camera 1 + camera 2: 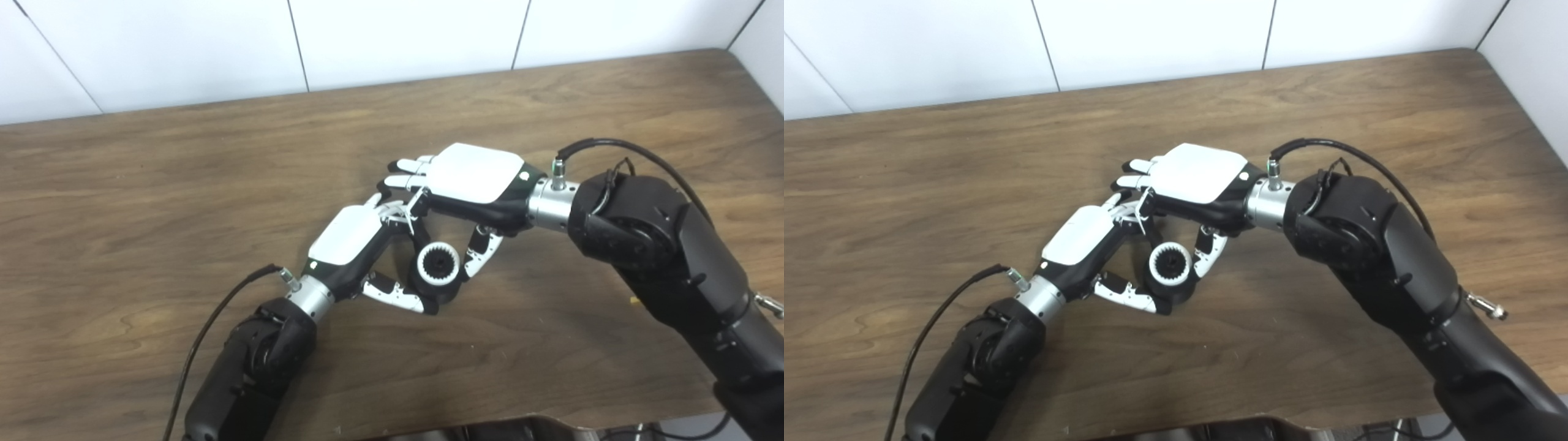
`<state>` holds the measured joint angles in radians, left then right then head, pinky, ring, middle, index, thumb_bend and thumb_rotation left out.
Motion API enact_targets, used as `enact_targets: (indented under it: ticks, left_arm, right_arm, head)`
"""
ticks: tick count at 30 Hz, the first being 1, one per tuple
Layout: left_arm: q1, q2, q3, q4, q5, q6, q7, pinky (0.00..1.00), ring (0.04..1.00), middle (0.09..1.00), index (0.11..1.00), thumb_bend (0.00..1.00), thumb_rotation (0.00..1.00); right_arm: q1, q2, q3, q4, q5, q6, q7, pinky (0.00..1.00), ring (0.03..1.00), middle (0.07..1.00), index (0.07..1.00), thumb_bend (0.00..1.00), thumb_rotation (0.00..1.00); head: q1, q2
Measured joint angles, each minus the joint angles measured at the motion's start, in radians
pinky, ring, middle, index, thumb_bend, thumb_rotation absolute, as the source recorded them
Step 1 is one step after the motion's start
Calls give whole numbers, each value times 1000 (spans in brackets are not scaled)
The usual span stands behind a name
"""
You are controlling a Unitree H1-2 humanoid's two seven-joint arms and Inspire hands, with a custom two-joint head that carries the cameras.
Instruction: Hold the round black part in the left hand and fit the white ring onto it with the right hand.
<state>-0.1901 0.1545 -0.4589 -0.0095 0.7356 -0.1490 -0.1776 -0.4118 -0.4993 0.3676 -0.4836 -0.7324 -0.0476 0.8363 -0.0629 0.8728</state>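
The round black part sits in my left hand, just above the table's middle. The left thumb presses its near side and the curled left fingers wrap its far side. The white ring lies on the top of the black part, with black teeth showing inside it. My right hand hovers over it from the right, palm down. Its fingers stretch out flat above the left fingers, and its thumb rests against the ring's right edge.
The brown wooden table stretches wide on all sides of the hands. A white tiled wall runs along its far edge. Black cables loop off both wrists. A dark object shows at the bottom edge of the picture.
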Motion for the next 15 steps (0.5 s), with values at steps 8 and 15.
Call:
enact_targets:
  ticks: [8, 15]
  left_arm:
    - [0, 0, 0, 0, -6, -3, 0, 1000, 893, 854, 477, 517, 50]
    - [0, 0, 1, -3, -9, -4, 0, 1000, 894, 854, 477, 517, 50]
  right_arm:
    - [5, -1, 3, 6, -24, 1, 5, 931, 1000, 959, 491, 514, 142]
    - [5, 0, 4, 6, -31, 1, 10, 929, 1000, 960, 493, 513, 144]
  head:
    - [-9, -5]
    - [-18, -6]
